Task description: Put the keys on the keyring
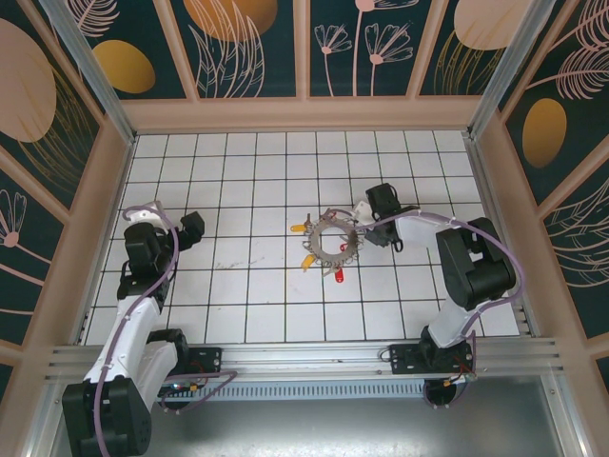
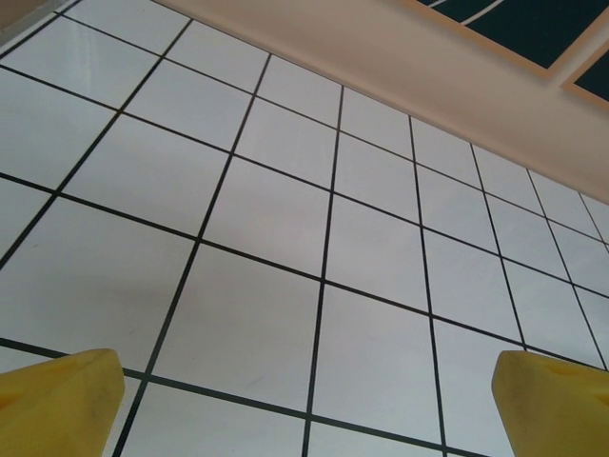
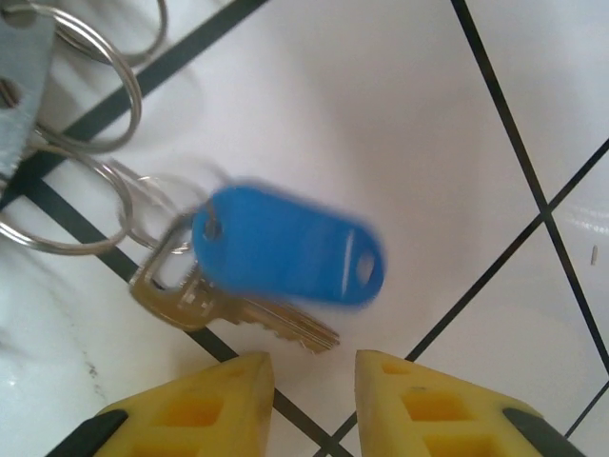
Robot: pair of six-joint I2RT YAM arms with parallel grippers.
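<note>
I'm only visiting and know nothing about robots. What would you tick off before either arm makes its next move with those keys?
1. Right gripper free of the blue-tagged key: ok. The jaws are slightly apart with nothing between them, and the key lies just beyond the fingertips.
2. Blue-tagged key at rest: cannot tell. Its tag looks blurred, so it may be moving.
3. Blue-tagged key joined to the keyring: cannot tell. It hangs on a thin wire ring, and the link beyond that is unclear.
4. Keyring flat on the table: ok.
5. Left gripper out of the way: ok. It is wide open over bare tiles.
</note>
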